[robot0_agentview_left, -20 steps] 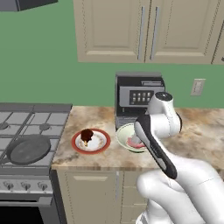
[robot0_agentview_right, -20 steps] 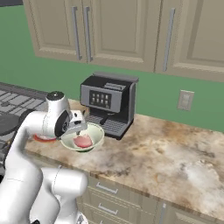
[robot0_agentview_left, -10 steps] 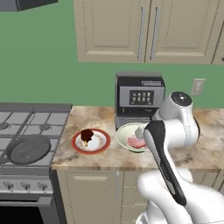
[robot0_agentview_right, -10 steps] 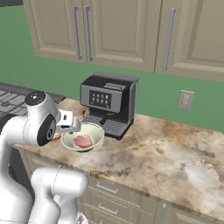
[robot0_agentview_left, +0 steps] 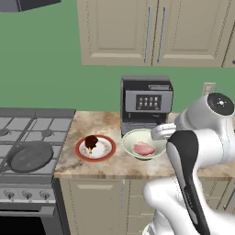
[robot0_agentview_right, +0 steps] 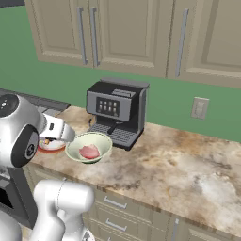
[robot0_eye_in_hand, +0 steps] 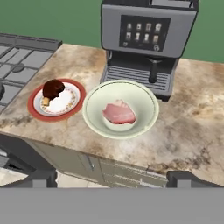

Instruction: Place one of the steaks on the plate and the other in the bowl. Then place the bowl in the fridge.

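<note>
We judge the bowl stiff, light; pinch its near rim, pink steak could slide; jaws' state unclear

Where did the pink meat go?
The pink steak lies inside the pale bowl, on the counter in front of the coffee machine. The red-rimmed plate with the dark steak sits just to the bowl's left.
</note>
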